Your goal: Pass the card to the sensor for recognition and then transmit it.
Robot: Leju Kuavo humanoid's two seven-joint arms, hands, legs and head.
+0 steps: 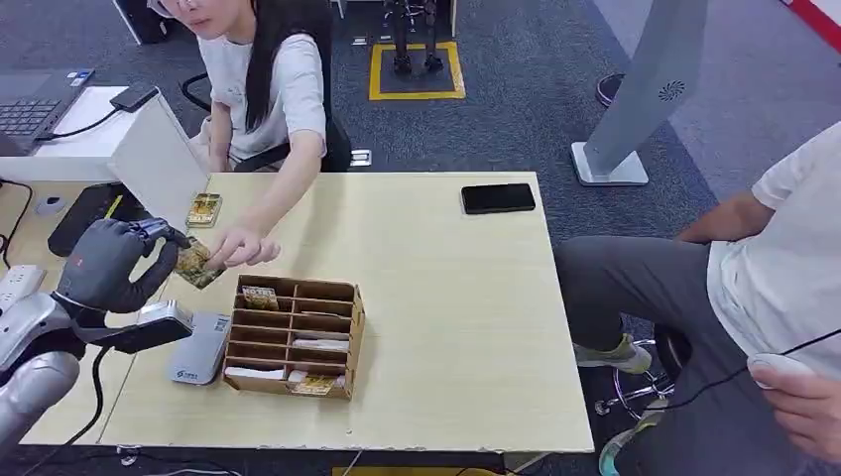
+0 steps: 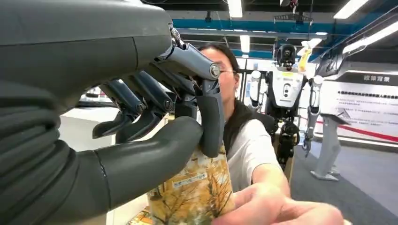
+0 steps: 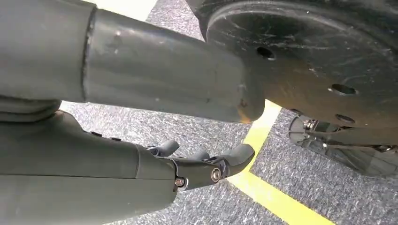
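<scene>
The pale wooden desk point(image 1: 446, 297) fills the middle of the head view, standing on grey carpet with a yellow-outlined square marked on the floor beyond it. A person in a white shirt point(image 1: 263, 69) sits at its far side, and another sits at the right, cut off by the frame. On the desk stands a wooden slotted box point(image 1: 295, 337) holding a few cards, with a grey sensor point(image 1: 198, 349) just beside it and a black phone point(image 1: 498, 198) well apart near the far edge. The left hand point(image 1: 111, 266) pinches the card point(image 1: 197, 265) above the desk, and the seated person's hand point(image 1: 243, 246) touches the card's other end. The left wrist view shows the thumb and a finger point(image 2: 210, 119) clamping the yellow-printed card, with another robot standing behind. The right hand point(image 3: 206, 164) hangs over carpet with fingers loosely extended, holding nothing.
</scene>
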